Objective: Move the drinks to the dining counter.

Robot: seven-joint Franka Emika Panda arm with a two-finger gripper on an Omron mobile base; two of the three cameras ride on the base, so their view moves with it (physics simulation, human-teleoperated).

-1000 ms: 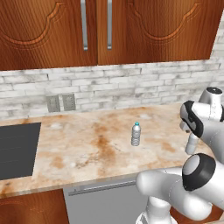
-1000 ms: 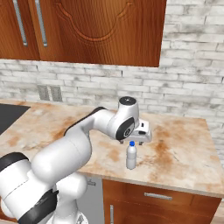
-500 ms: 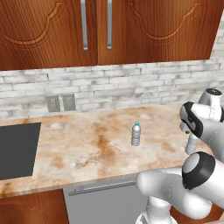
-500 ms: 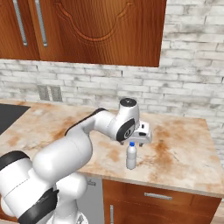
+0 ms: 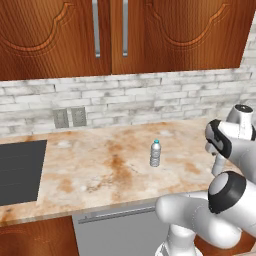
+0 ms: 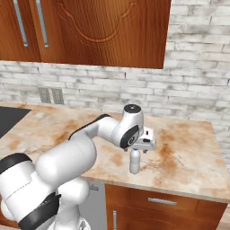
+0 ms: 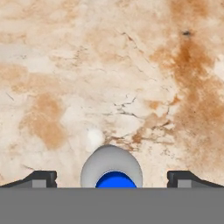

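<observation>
A smooth whitish water bottle with a blue cap stands upright near the front edge of the marble worktop. My gripper hangs just above it, pointing down, open. In the hand view the blue-capped bottle sits midway between the two dark fingertips, which stand wide apart and touch nothing; the gripper is centred over the cap. A second bottle with a teal cap stands upright mid-worktop, left of the arm. The dining counter is out of view.
A black cooktop is set into the worktop at the left. The white brick wall with outlets and the wooden upper cabinets close off the back. Drawers lie below the front edge.
</observation>
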